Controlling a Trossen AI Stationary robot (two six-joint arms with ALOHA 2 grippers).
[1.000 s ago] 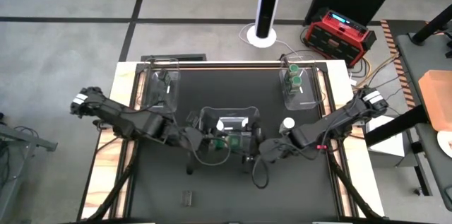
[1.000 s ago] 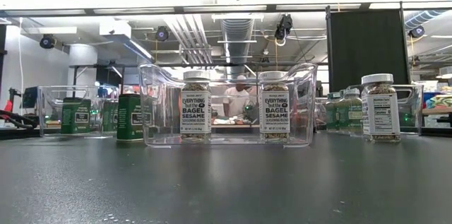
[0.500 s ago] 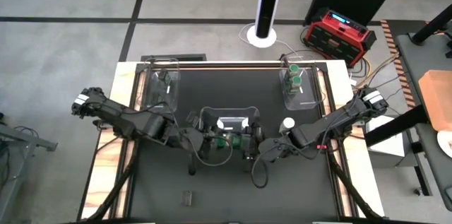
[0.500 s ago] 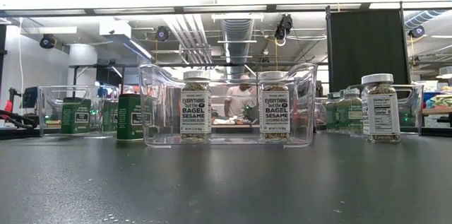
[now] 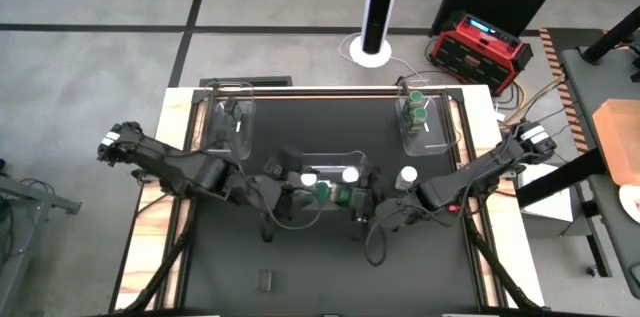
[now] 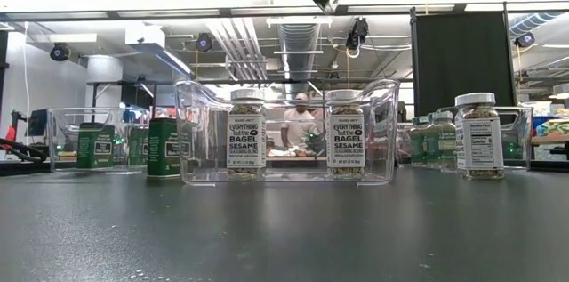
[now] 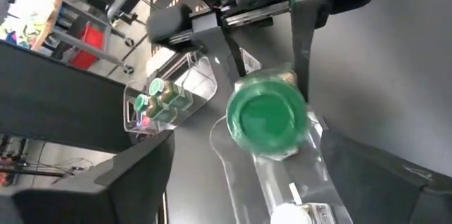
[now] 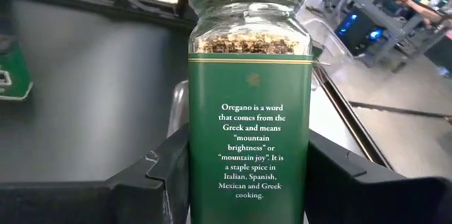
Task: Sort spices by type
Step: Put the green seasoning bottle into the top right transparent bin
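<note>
Held in the air above the middle of the tabletop, over the near rim of the clear rectangular plastic bin [image 5: 296,160]: a glass oregano jar with green label and green round lid [image 5: 333,195], tipped on its side with the lid towards the left arm

Clamped on the jar's labelled body, the right gripper [image 5: 358,202], jaws closed snugly against both sides of the glass

Facing the lid head-on and just beside it, the left gripper [image 5: 300,193], jaws spread wide and holding nothing

Standing upright inside the bin below, two white-lidded bagel-seasoning jars [image 5: 309,179]; just outside its right wall, a third white-lidded jar [image 5: 407,173]; at the far right corner of the tabletop, a second clear bin [image 5: 437,137] with green-lidded jars [image 5: 418,112] in it

Judged a mid-air handover. To do it well: keep the right grip firm as the open left jaws back away; keep the right jaws centred on the jar's axis, since smooth glass slips under an off-centre pinch; release only once the jar is set down; hold the jar clear of the bin rim and the jars below
</note>
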